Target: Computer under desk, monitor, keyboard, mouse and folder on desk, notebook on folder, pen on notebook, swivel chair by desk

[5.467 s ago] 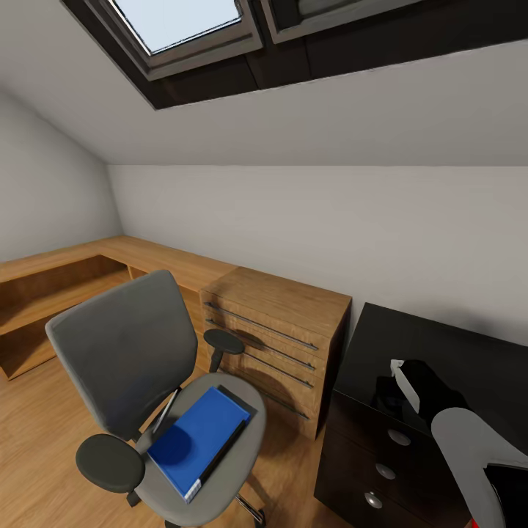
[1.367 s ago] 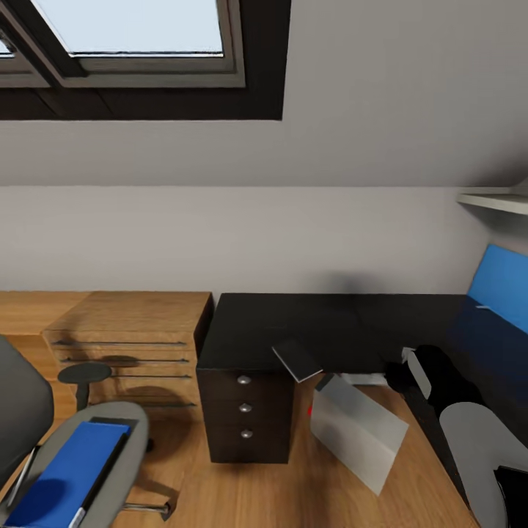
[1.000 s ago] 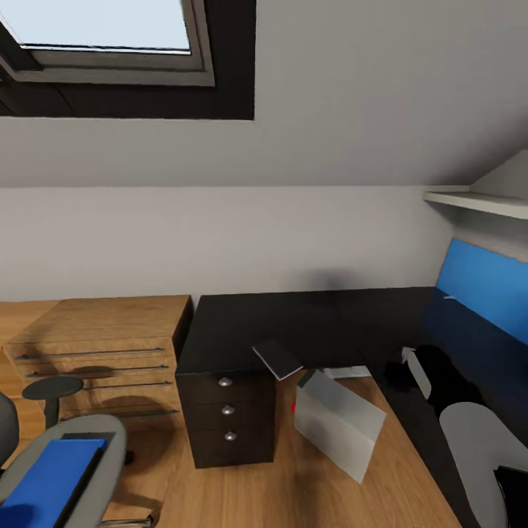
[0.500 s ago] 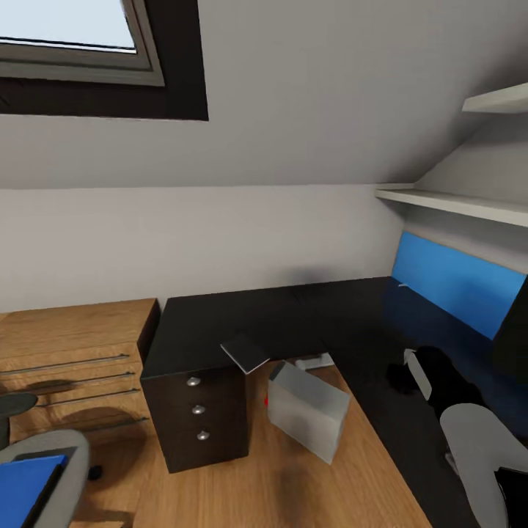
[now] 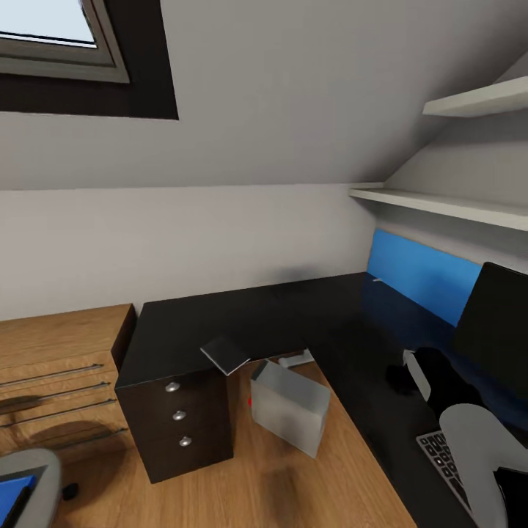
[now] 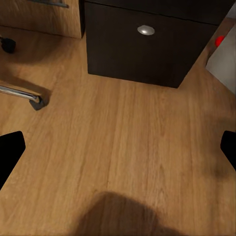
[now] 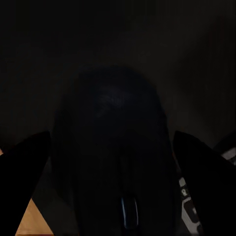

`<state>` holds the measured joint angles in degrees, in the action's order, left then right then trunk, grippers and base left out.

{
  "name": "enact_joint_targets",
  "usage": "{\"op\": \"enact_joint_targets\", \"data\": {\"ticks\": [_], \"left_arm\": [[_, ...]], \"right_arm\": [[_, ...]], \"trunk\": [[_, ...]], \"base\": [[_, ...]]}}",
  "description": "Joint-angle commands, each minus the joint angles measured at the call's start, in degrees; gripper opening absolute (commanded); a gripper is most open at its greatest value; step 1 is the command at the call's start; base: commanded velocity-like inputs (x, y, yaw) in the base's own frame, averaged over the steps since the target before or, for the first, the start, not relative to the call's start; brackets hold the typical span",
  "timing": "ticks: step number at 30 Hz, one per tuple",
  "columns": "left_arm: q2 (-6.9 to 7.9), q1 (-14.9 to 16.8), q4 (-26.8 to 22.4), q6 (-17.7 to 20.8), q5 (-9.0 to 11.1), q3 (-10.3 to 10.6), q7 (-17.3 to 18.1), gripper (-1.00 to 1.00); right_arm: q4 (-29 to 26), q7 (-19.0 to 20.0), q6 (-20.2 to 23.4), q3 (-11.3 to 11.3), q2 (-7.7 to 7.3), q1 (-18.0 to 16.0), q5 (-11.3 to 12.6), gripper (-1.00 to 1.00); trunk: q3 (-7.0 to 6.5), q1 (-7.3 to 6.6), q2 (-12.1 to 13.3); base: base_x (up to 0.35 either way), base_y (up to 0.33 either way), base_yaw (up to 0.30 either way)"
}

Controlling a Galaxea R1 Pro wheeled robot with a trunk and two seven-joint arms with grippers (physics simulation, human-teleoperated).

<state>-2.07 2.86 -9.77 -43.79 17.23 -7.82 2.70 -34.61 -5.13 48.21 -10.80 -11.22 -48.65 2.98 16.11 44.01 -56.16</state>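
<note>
L-shaped black desk [image 5: 249, 323] on wood floor [image 6: 118, 142] (both jaws apart, mouse [image 7: 115, 147] between right ones).

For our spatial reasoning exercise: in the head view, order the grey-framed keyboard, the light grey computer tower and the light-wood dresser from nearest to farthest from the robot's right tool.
1. Grey-framed keyboard, on the black desk just below the right tool.
2. Light grey computer tower, on the floor, mid-picture.
3. Light-wood dresser, far left.

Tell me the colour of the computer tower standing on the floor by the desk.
Light grey, with plain sides; the computer shows best in the head view.
</note>
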Motion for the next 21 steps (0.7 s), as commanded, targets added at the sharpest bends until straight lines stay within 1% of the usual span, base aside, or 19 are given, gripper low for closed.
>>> {"op": "enact_joint_targets", "data": {"ticks": [1, 3, 5, 7, 10, 15, 21], "left_arm": [[-0.03, 0.0, 0.0, -0.1, -0.1, -0.4, 0.3, 1.00], [-0.03, 0.0, 0.0, -0.1, -0.1, -0.4, 0.3, 1.00], [-0.03, 0.0, 0.0, -0.1, -0.1, -0.4, 0.3, 1.00], [-0.03, 0.0, 0.0, -0.1, -0.1, -0.4, 0.3, 1.00], [-0.03, 0.0, 0.0, -0.1, -0.1, -0.4, 0.3, 1.00], [-0.01, 0.0, 0.0, -0.1, -0.1, -0.4, 0.2, 1.00], [0.05, 0.0, 0.0, -0.1, -0.1, -0.4, 0.2, 1.00]], "right_arm": [[0.2, -0.3, 0.0, -0.1, 0.00, 0.0, 0.3, -1.00], [1.4, -0.3, -1.5, 0.0, 0.00, 0.0, 0.1, -1.00], [3.1, -0.2, -4.8, 0.1, 0.00, 0.0, -0.2, -1.00], [5.1, -0.2, -9.3, 0.1, 0.03, 0.0, -1.0, -1.00], [6.4, -0.2, -12.6, 0.2, 0.05, 0.0, -2.1, -1.00], [6.9, -0.1, -14.4, 0.2, 0.04, 0.0, -2.7, -1.00], [7.1, -0.2, -14.4, 0.2, 0.00, 0.0, -2.8, -1.00]], "trunk": [[0.07, 0.00, -0.1], [0.07, 0.00, -0.1], [0.07, 0.00, -0.1], [0.07, 0.00, -0.1], [0.07, 0.00, -0.1], [0.07, 0.00, -0.1], [0.07, 0.00, -0.1]], "base": [[0.000, 0.000, -0.027], [0.000, 0.000, -0.015], [0.000, 0.000, -0.008], [0.000, 0.000, -0.004], [0.000, 0.000, -0.001], [0.000, 0.000, 0.000], [0.000, 0.000, 0.000]]}}
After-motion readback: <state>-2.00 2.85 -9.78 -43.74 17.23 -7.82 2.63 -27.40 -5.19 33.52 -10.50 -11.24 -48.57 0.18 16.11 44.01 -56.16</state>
